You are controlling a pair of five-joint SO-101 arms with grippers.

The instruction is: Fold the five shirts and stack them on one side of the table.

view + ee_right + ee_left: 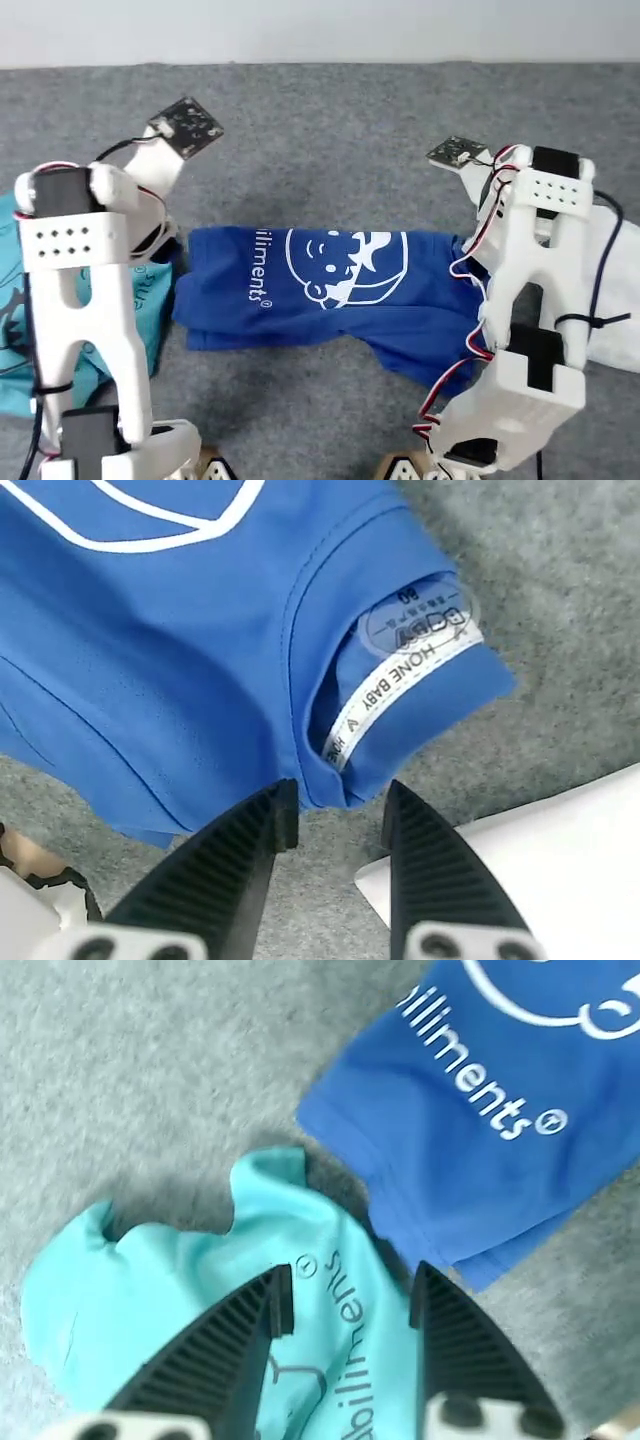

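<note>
A royal-blue cotton baby shirt (400,320) with a white cartoon face (345,265) printed on it lies lengthways across the middle of the grey felt-like table top (330,130), between the two white arms. Its lower edge is rumpled on the side near the right arm (530,300).

At the left arm (80,300), a crumpled turquoise shirt (155,295) sits at the table's edge, meeting the blue shirt's end. From the left wrist, the left gripper (352,1295) hangs with its black ribbed jaws spread apart and nothing between them, over the turquoise cloth (150,1280), with the blue shirt's corner (480,1160) just beyond.

From the right wrist, the right gripper (340,805) also stands with jaws parted and empty, right at the blue shirt's collar (150,650), where a white woven neck label (400,685) shows inside the opening.

A flat white sheet (615,300), cloth or paper I cannot tell, lies beside that gripper, near the collar (540,860).
</note>
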